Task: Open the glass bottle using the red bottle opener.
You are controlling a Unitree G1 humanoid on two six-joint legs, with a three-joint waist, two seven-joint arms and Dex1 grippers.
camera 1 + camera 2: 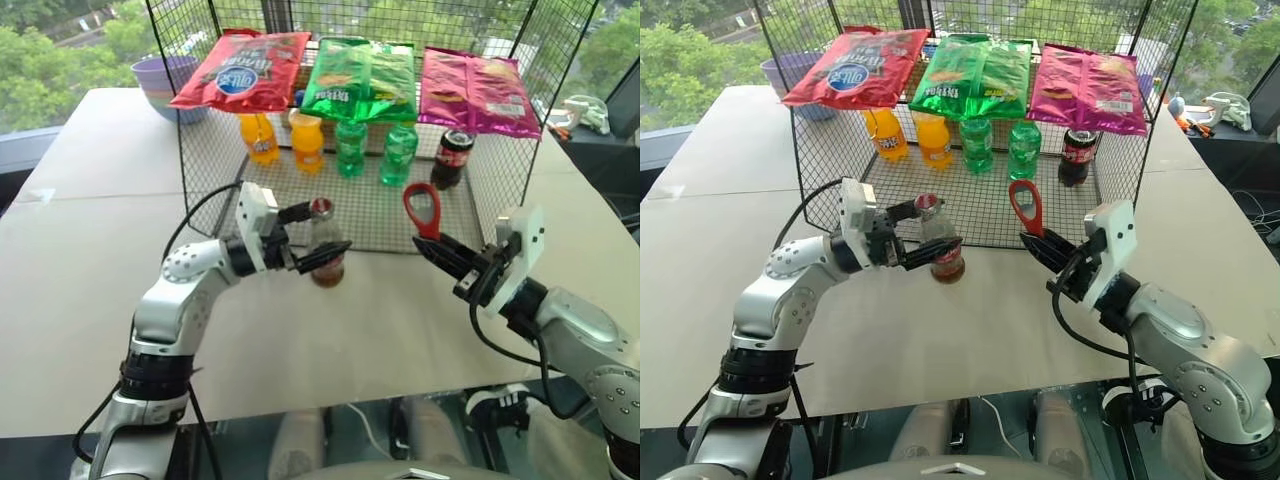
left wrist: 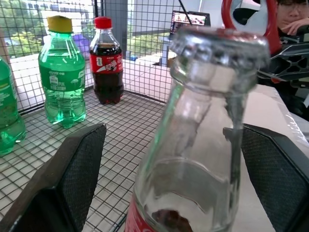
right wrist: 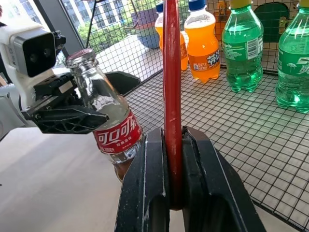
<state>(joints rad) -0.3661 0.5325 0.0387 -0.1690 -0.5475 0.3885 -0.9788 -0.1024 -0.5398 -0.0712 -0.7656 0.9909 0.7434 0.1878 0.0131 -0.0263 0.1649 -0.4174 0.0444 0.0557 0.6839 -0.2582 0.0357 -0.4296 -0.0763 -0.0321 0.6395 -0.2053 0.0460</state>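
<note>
The glass bottle (image 1: 326,252), clear with a red label and a little dark cola at its bottom, stands on the table at the wire rack's front edge. A crimped cap sits on its mouth (image 2: 219,43). My left gripper (image 1: 325,231) is open, with one finger on each side of the bottle. In the left wrist view a gap shows between each of its fingers (image 2: 72,179) and the glass. To the right, my right gripper (image 1: 428,245) is shut on the handle of the red bottle opener (image 1: 422,210). The opener's ring head points up, level with the bottle's top and a hand's width from it.
A black wire rack (image 1: 370,205) stands behind the bottle. It holds two orange bottles (image 1: 308,142), two green bottles (image 1: 351,148) and a dark cola bottle (image 1: 452,158), with chip bags (image 1: 360,78) on top. A purple bowl (image 1: 163,80) sits at the back left. A person (image 2: 292,12) sits beyond the opener.
</note>
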